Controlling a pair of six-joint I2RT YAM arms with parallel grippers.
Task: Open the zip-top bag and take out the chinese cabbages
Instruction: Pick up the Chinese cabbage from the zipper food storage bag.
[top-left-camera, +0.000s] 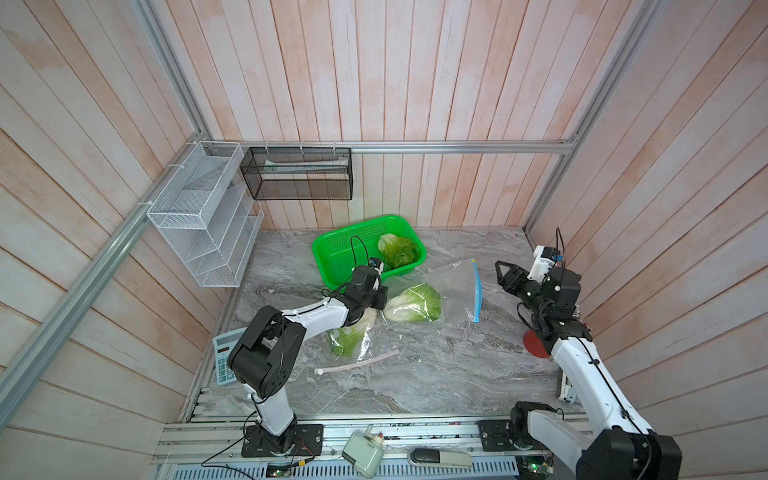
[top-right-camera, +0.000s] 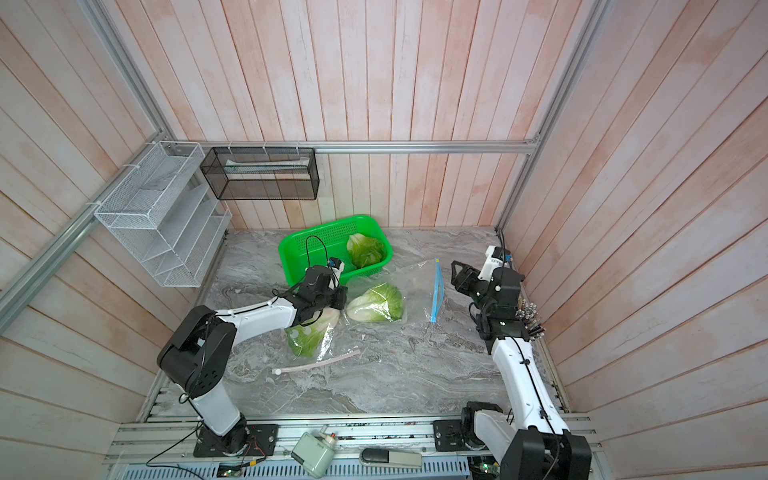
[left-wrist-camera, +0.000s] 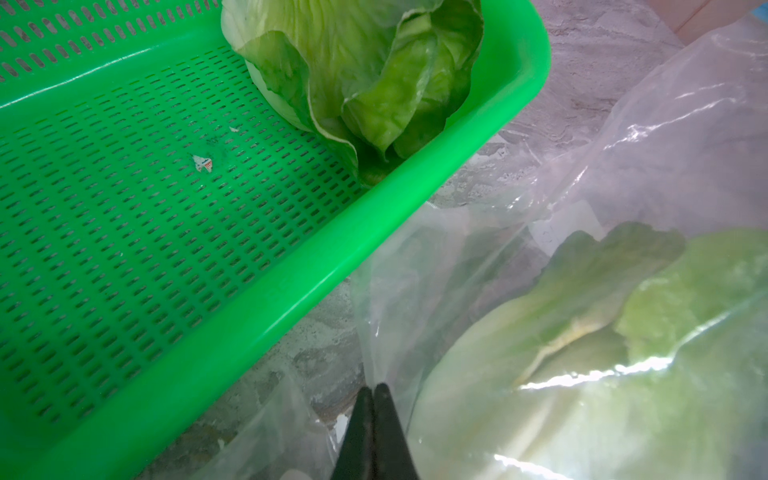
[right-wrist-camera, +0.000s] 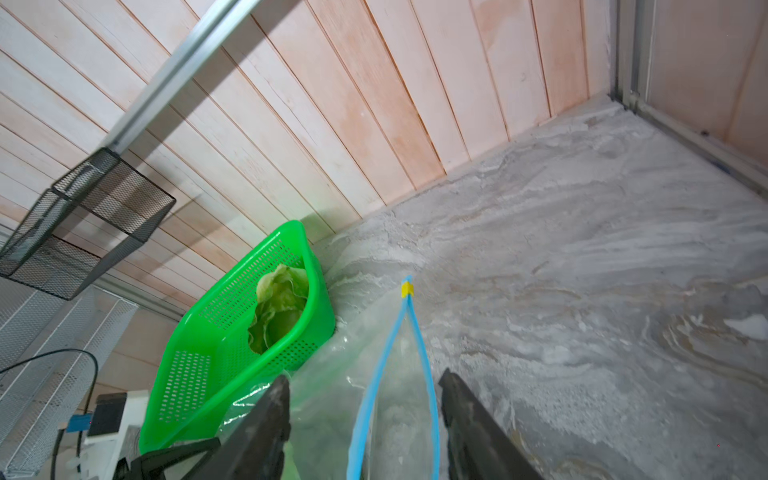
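**Bag mouth open, one cabbage inside, one in the basket**

One chinese cabbage (top-left-camera: 415, 302) lies on its side inside the clear zip-top bag (top-left-camera: 455, 280). Its whitish base points toward my left arm and its green leaf tips toward the bag's mouth. The blue zip track (top-left-camera: 477, 291) runs along the end facing my right arm. In the right wrist view its two sides splay apart from the yellow slider (right-wrist-camera: 407, 289), so the mouth is open.

My left gripper (left-wrist-camera: 374, 388) is pressed together on a fold of the bag's film at the closed end, just beside that cabbage's base. My right gripper (right-wrist-camera: 365, 375) is spread wide and holds nothing. It hovers just off the zip end, aimed at the mouth.

A second cabbage (top-left-camera: 348, 338) lies under clear plastic on the near side of my left wrist, which covers its base. I cannot tell whether that plastic is part of the same bag.

A third cabbage (top-left-camera: 398, 250) sits bare in the green basket (top-left-camera: 345, 239). The basket stands at the back of the marbled table (top-left-camera: 415, 382), with the bag's film up against its near rim. A pale strip (top-left-camera: 357, 361) lies on the table just beside the second cabbage.
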